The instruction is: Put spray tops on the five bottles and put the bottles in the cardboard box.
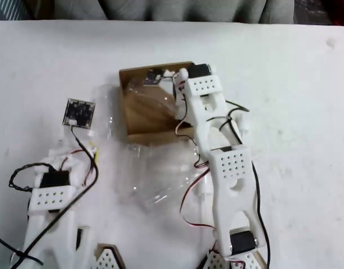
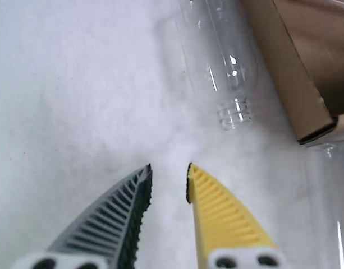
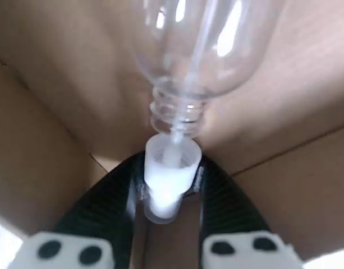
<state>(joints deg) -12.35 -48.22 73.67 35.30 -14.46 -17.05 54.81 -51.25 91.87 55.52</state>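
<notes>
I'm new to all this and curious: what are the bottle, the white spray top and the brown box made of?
The bottle looks like clear glossy plastic: see-through, with bright glints and a moulded neck thread. The spray top seems milky-white plastic, slightly translucent, matte. The box is likely plain cardboard: dull brown, with creased folds.

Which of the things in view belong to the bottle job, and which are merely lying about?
Belonging to the job: cardboard box; bottle in the box; spray top at that bottle's neck, held by the right gripper; uncapped bottle lying beside the box; left gripper, open over the table.
Not part of it: the table itself; grey fabric beyond its far edge.
</notes>
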